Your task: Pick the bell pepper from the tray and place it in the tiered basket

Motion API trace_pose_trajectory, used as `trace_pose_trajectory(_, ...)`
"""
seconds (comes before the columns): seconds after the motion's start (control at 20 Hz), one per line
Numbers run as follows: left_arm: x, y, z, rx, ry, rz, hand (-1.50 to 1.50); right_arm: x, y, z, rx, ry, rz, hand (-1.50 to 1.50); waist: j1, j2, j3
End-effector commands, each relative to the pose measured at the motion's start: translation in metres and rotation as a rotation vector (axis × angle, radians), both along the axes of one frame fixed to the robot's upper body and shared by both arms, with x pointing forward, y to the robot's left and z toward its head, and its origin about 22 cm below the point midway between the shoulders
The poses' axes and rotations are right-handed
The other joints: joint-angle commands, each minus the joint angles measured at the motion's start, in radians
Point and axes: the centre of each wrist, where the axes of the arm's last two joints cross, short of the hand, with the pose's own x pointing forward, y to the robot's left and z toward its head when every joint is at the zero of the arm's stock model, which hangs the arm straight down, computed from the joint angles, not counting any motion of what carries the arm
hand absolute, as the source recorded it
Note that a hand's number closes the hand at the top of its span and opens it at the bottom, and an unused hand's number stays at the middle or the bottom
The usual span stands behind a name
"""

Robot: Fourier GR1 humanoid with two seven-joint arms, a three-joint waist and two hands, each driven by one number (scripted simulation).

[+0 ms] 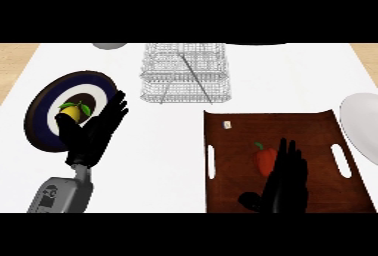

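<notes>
Now the red bell pepper [264, 160] lies on the brown tray [295, 127], long axis running near to far, green stem toward the tiered basket [184, 72]. Right hand [286, 182], fingers straight, sits just beside it. Left hand [96, 132] rests open.

Bell pepper [264, 159] partly behind right hand [286, 182]; white plate [361, 126] cut by right edge

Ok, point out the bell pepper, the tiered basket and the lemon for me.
bell pepper [264, 161], head view, on its red body left of the robot hand.
tiered basket [184, 74], head view, on its wire middle.
lemon [70, 114], head view, on its yellow skin.
</notes>
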Motion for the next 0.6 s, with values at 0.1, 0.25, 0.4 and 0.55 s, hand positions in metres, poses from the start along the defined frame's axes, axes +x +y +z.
trace_pose_trajectory(0.1, -0.005, 0.001, 0.014, -0.001, 0.007, -0.013, 0.00, 0.004, -0.013, -0.029, 0.024, -0.021, -0.040, -1.50, 0.002, 0.005, 0.005)
trace_pose_trajectory(0.25, -0.005, -0.021, 0.003, -0.011, -0.005, -0.005, 0.00, 0.007, -0.043, -0.031, 0.034, -0.032, -0.048, -1.50, 0.000, 0.005, 0.005)
trace_pose_trajectory(0.4, 0.004, -0.003, -0.003, -0.015, 0.012, -0.007, 0.00, 0.012, -0.035, -0.030, 0.033, 0.023, -0.049, -1.50, 0.000, 0.006, 0.004)
trace_pose_trajectory(0.55, -0.001, -0.004, 0.009, 0.008, -0.001, 0.013, 0.00, 0.022, -0.035, -0.039, 0.035, 0.014, -0.033, -1.50, 0.002, 0.005, 0.005)
